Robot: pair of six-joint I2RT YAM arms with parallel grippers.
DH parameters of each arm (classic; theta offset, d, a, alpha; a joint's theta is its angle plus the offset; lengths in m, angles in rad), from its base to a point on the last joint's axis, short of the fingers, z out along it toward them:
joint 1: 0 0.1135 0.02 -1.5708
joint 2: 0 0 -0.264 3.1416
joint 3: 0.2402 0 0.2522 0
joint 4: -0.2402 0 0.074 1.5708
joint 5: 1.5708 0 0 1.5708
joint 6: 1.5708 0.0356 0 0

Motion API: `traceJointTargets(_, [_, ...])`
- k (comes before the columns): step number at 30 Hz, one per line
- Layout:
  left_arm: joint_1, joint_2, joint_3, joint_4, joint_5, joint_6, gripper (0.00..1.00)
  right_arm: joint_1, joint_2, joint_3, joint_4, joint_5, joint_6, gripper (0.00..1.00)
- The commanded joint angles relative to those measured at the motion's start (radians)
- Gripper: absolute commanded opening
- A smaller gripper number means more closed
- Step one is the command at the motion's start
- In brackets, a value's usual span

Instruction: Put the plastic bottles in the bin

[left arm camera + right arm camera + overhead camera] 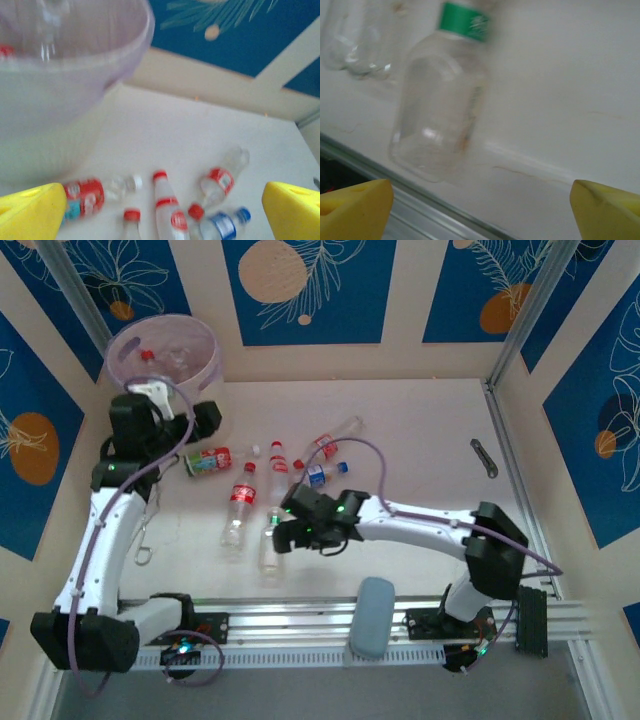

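Note:
The bin [165, 350] stands at the back left with a red-capped bottle [147, 356] inside. My left gripper [158, 400] hovers at its near rim, open and empty; its wrist view shows the bin wall [70, 85] close up and my left gripper [162, 212] above several bottles. These are red-labelled ones [87, 197] [167, 210] [220, 177] and a blue-labelled one [222, 225]. In the top view they lie mid-table [208, 460] [242, 502] [322, 475]. My right gripper [283, 530] is open next to a clear green-labelled bottle [440, 115] lying by the rail; nothing is between its fingertips [355, 207].
An aluminium rail [300, 625] runs along the near edge, with a grey-blue oblong pad [372, 615] resting on it. A small dark metal tool [484, 457] lies at the right. Patterned walls enclose the table on three sides.

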Motion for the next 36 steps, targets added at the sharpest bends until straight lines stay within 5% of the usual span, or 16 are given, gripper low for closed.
traceJointTargets(1, [-0.027,-0.102,-0.056,-0.012,0.033,-0.046,1.00,0.037,0.083,0.076,0.026,-0.034,0.036,0.93])
traceJointTargets(7, [-0.070,-0.213,-0.148,-0.163,0.011,-0.016,1.00,0.041,0.218,0.176,-0.015,-0.009,0.037,0.93])
traceJointTargets(19, [-0.070,-0.266,-0.260,-0.158,0.040,-0.051,1.00,-0.019,0.310,0.176,-0.013,-0.035,0.036,0.91])
traceJointTargets(36, [-0.146,-0.205,-0.331,-0.060,0.082,-0.121,1.00,-0.123,0.166,-0.018,-0.051,0.009,-0.069,0.87])
